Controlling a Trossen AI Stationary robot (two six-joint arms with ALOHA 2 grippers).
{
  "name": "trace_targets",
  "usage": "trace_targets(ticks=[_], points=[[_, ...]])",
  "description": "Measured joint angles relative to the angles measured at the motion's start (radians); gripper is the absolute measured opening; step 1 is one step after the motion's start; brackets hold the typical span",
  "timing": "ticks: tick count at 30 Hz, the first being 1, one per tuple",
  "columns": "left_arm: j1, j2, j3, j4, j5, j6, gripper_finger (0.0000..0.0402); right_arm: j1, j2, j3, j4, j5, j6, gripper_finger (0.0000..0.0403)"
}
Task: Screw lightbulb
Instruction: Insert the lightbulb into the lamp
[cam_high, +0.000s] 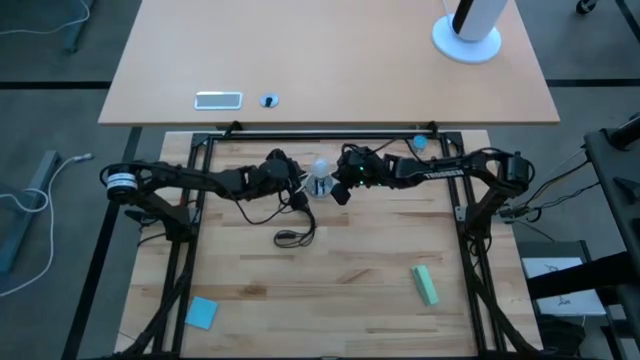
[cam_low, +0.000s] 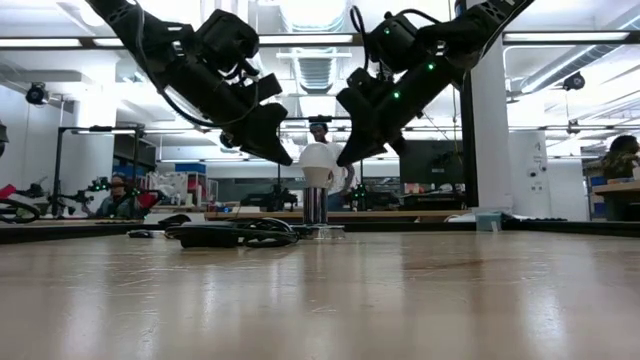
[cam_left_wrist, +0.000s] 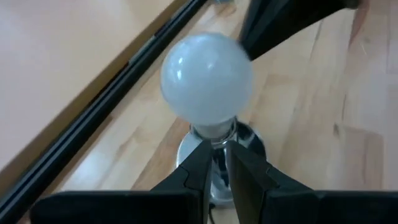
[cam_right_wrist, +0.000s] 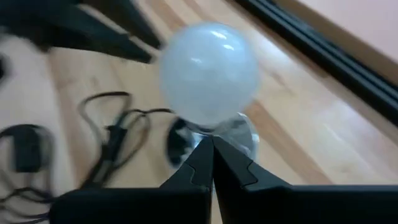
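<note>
The frosted-white lightbulb (cam_high: 321, 166) stands upright with its screw base in the round silver socket (cam_low: 316, 207), which rests on the wooden table at mid-far. My left gripper (cam_low: 288, 156) comes slanting down from the left and ends beside the bulb's left side; only a narrow slit shows between its fingers (cam_left_wrist: 217, 155). My right gripper (cam_low: 342, 158) comes slanting down from the right, its fingers shut (cam_right_wrist: 212, 149), and ends beside the bulb's right side. Each wrist view shows the bulb (cam_left_wrist: 207, 78) (cam_right_wrist: 209, 71) just beyond the fingertips. My left gripper's fingertips (cam_left_wrist: 205, 152) stand level with the bulb's neck (cam_left_wrist: 214, 129), on its left side; I cannot tell whether they touch it. My right gripper's shut fingertips (cam_right_wrist: 208, 149) stand right under the bulb's lower curve (cam_right_wrist: 211, 121), on its right side; I cannot tell whether they touch it.
The socket's black cord with its switch (cam_high: 292, 236) lies coiled just near of the socket. A green block (cam_high: 425, 285) and a blue square (cam_high: 201, 312) lie toward the near edge. A small blue cap (cam_high: 418, 143) sits by the far frame rail.
</note>
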Motion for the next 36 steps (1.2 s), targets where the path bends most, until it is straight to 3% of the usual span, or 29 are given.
trace_targets(ticks=[15, 21, 36], points=[[0.005, -0.001, 0.0, 0.067, 0.0, 0.043, 0.0041, -0.018, 0.0, 0.0, 0.102, -0.054, 0.007, 0.0], [0.01, -0.002, 0.0, 0.08, -0.063, 0.043, 0.0041, -0.008, 0.0, 0.0, 0.104, -0.06, 0.018, 0.0], [-0.011, -0.034, 0.0, 0.008, -0.073, -0.02, 0.0041, -0.007, 0.0, 0.0, 0.074, -0.016, 0.021, 0.0]])
